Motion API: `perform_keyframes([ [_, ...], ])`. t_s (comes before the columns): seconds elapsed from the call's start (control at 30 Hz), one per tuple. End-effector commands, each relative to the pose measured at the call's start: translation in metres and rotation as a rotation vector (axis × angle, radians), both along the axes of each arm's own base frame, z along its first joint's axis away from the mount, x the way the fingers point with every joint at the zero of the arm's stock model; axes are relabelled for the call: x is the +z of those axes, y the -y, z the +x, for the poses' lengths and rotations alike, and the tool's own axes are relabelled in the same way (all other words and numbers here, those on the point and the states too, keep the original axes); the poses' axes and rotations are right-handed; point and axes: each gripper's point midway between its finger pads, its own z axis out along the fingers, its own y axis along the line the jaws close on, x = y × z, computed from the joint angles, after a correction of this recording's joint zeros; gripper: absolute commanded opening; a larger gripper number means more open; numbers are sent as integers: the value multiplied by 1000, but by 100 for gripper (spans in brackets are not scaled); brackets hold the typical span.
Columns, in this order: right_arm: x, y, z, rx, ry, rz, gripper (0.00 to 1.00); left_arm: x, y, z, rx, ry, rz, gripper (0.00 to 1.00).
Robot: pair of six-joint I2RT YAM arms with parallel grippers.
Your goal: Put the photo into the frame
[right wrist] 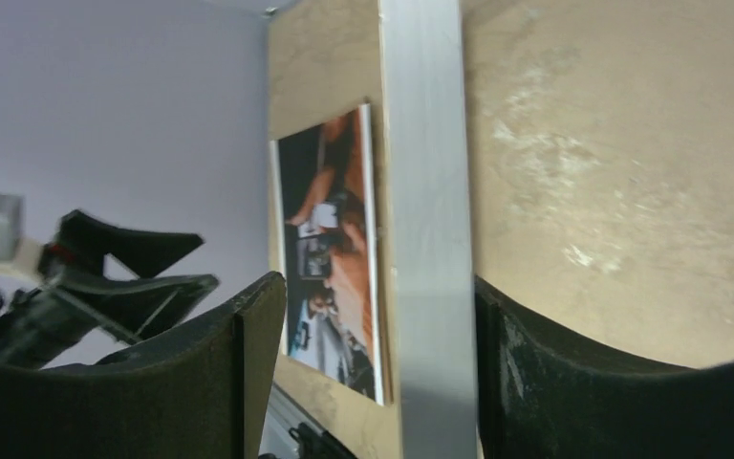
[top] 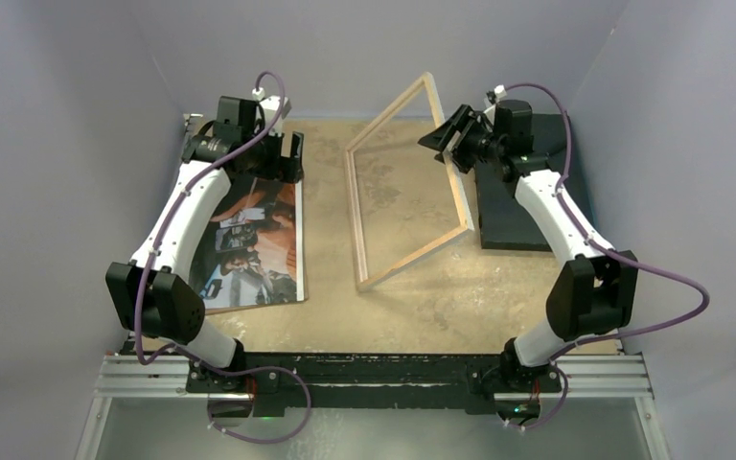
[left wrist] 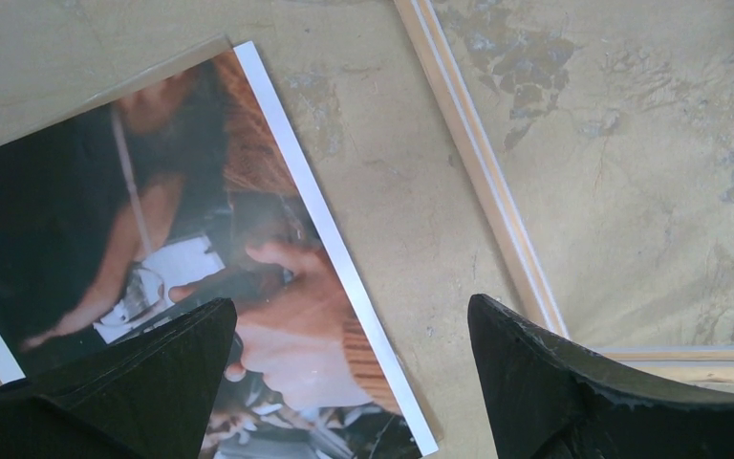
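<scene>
- Left gripper is spread wide and holds nothing.
- The photo lies face up on the table, under one finger, with its white edge crossing below the gap between the jaws.
- Right gripper is part open around a rail of the frame.
- The frame tilts up to the jaws, with its opposite rail on the table.
</scene>
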Motion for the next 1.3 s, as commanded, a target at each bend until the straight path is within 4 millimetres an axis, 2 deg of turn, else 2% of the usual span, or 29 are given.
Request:
perform_keyframes([
  [0.0, -13, 21, -2, -53, 32, -162, 70, 12, -4, -2, -9, 59, 17, 89],
  [0.13, -25, 34, -4, -72, 32, -255, 67, 10, -5, -3, -10, 57, 21, 89],
  [0.27, -42, 34, -10, -64, 13, -256, 53, 12, -6, -4, -6, 64, 25, 89],
  [0.37, -63, 33, -13, -56, -22, -256, 45, 9, -8, -6, -5, 61, 36, 89],
  [0.53, -95, 35, -18, -46, -51, -283, 41, -12, -27, -8, 2, 51, 156, 88],
  [0.63, -108, 42, -19, -64, -56, -321, 41, -29, -40, -13, 3, 26, 235, 85],
  [0.73, -123, 48, -19, -82, -68, -361, 40, -40, -42, -18, -6, 9, 250, 85],
  [0.83, -145, 58, -22, -109, -135, -427, 37, -46, -43, -20, -13, 8, 254, 85],
  [1.0, -171, 61, -28, -122, -184, -506, 50, -65, -44, -20, -37, 15, 277, 84],
  [1.27, -194, 70, -33, -173, -223, -531, 52, -94, -43, -18, -69, 4, 301, 84],
])
